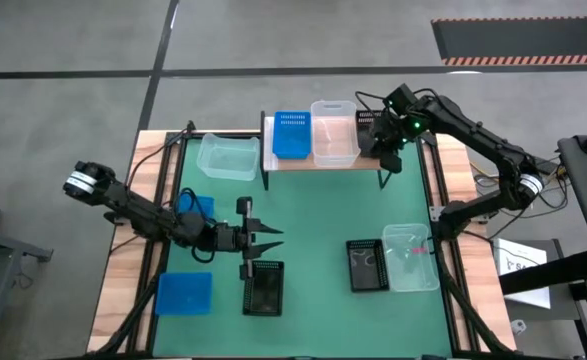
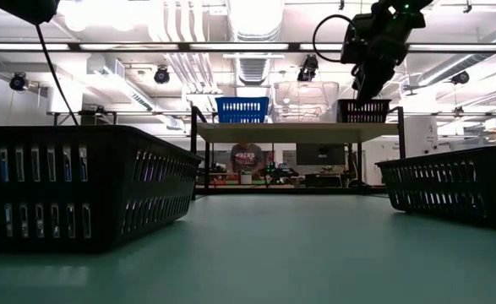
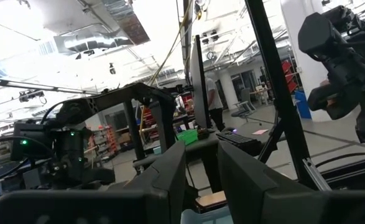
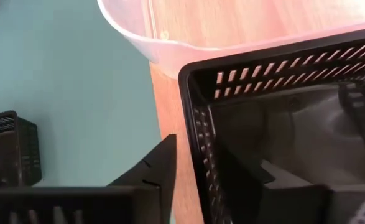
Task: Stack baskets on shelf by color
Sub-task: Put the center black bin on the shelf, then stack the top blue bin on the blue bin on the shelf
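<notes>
on shelf (image 1: 318, 163): blue basket (image 1: 292, 134), clear basket (image 1: 334, 132), black basket (image 4: 281, 124). right gripper (image 4: 188, 180) straddles black rim, grip undetermined. left gripper (image 1: 273, 241) parted, empty. six baskets remaining on table.

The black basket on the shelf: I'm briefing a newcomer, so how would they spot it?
Find the wooden shelf at the table's far edge. Three bins sit on it; the black basket is at the right end, under the right gripper, beside the clear one.

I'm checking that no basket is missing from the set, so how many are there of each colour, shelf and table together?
Blue baskets: 3
Clear baskets: 3
Black baskets: 3
Total: 9
</notes>
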You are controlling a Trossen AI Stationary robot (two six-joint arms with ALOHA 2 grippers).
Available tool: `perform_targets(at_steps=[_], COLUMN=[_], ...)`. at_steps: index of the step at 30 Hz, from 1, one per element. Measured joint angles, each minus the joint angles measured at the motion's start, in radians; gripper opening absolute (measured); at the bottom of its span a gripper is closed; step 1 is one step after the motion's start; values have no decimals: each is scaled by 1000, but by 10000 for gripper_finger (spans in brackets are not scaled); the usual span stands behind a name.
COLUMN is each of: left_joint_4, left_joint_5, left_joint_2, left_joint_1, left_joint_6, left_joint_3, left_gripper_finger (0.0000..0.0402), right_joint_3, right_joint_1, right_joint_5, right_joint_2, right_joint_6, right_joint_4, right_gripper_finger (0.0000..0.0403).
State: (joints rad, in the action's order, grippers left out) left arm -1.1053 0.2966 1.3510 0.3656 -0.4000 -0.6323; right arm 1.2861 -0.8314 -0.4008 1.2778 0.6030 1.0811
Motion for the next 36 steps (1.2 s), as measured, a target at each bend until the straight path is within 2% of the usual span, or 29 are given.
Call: perform_targets(at_steps=[7,15,24,30,36], left_joint_4=[0,36,56,51,53], left_joint_5=[0,9,55,86,88], left_joint_2=[0,1,12,29,41], left_joint_1=[0,0,0,0,0], left_joint_6=[1,80,109,133,134], left_joint_3=[0,0,1,1,1], left_gripper_finger=[80,80,80,80,80], right_joint_3=[15,44,9,-7,-68], right_joint_1=[7,72,320,486,604], right_joint_5=[0,0,1,12,35], right_joint_2=[-12,-98,-210,-245,-263], right_joint_6=[-61,-150,-238,-257,-274], right_joint_4=[23,2,-125,-192,-272], right_gripper_finger=[150,150,135,125,122])
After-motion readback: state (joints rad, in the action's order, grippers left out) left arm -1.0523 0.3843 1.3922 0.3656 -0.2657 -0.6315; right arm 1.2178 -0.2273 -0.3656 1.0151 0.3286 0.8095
